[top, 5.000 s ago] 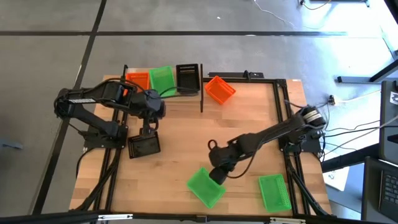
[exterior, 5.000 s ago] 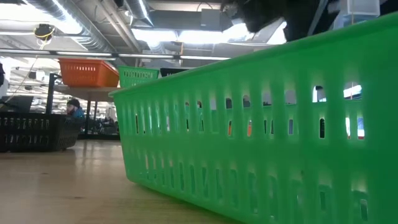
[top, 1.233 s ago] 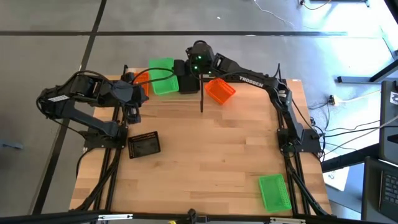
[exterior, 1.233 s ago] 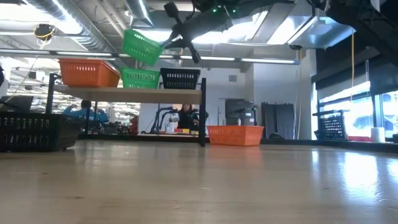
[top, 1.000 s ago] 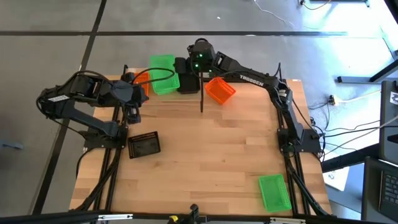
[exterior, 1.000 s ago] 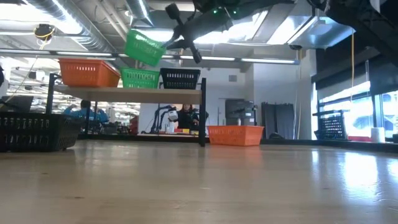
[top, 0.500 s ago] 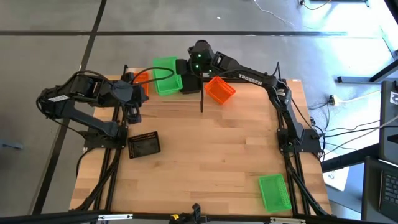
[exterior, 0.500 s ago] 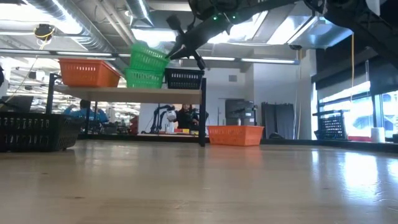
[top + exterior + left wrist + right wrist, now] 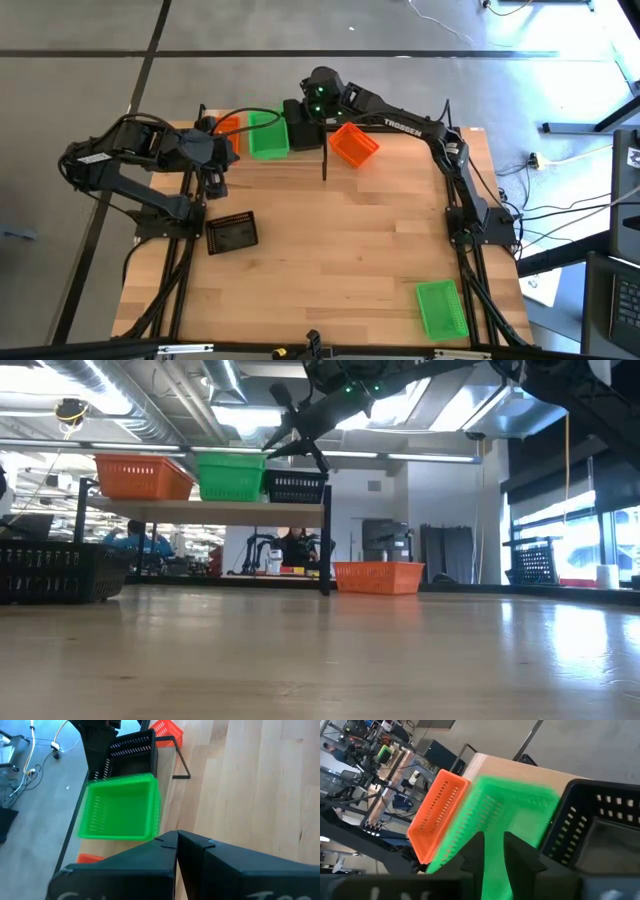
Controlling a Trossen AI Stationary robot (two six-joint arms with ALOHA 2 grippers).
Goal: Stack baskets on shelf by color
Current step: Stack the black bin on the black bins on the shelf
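A green basket [image 9: 267,137] [image 9: 231,475] sits level on the shelf [image 9: 200,510], between an orange basket [image 9: 142,477] and a black basket [image 9: 295,486]. My right gripper [image 9: 272,445] [image 9: 493,851] hovers open just above the green basket's edge nearest the black basket, with the green lattice [image 9: 490,810] showing past its parted fingers. My left gripper [image 9: 177,836] waits shut and empty at the table's left [image 9: 213,182], pointing toward the shelf.
On the table lie an orange basket [image 9: 353,145] right of the shelf's black upright [image 9: 324,155], a black basket [image 9: 231,232] near the left arm, and a green basket [image 9: 441,308] at the near right. Bare wood spans the table's middle.
My right gripper has risen from the table and crossed to the shelf with the green basket, then let it go. The basket hung tilted above the shelf; it now rests level on the green basket that stood there.
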